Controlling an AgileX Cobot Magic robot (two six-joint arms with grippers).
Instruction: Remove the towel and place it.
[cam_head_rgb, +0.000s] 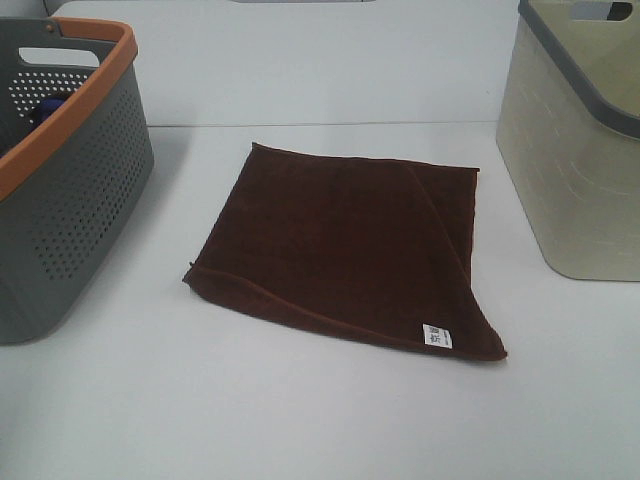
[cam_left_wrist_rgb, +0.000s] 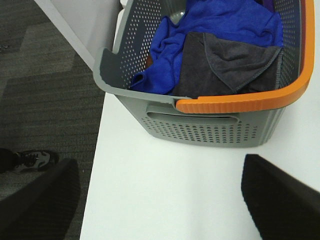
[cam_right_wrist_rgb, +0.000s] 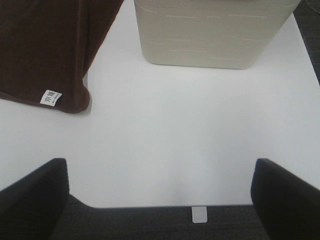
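- Exterior high view: you see the dark brown, roughly square terry towel (cam_head_rgb: 345, 250) lying flat on the white table (cam_head_rgb: 300, 420), about midway between two baskets and touching neither. Its hemmed edges show, and a small white label (cam_head_rgb: 437, 337) sits at its near right corner.
- On the left of this view stands a grey perforated plastic laundry basket with an orange rim (cam_head_rgb: 60, 190); on the right stands a beige plastic basket with a grey rim (cam_head_rgb: 580, 170). Neither arm appears in this view.
- Left wrist view: you look down on the grey basket (cam_left_wrist_rgb: 210, 127) at the table's edge. Inside lie a bright blue cloth (cam_left_wrist_rgb: 220, 25) and a dark grey cloth (cam_left_wrist_rgb: 225, 65), the grey one partly over the blue. Dark carpet (cam_left_wrist_rgb: 45, 90) shows beyond the table edge.
- The left gripper (cam_left_wrist_rgb: 160, 200) shows two dark fingers (cam_left_wrist_rgb: 280, 195) well apart, with bare table between them and nothing held.
- Right wrist view: you see the labelled corner of the towel (cam_right_wrist_rgb: 55, 50) and, just beside it but apart, the beige basket (cam_right_wrist_rgb: 210, 35).
- The right gripper (cam_right_wrist_rgb: 160, 200) likewise has its fingers (cam_right_wrist_rgb: 30, 200) spread wide over bare table near the table's edge, well clear of the towel.
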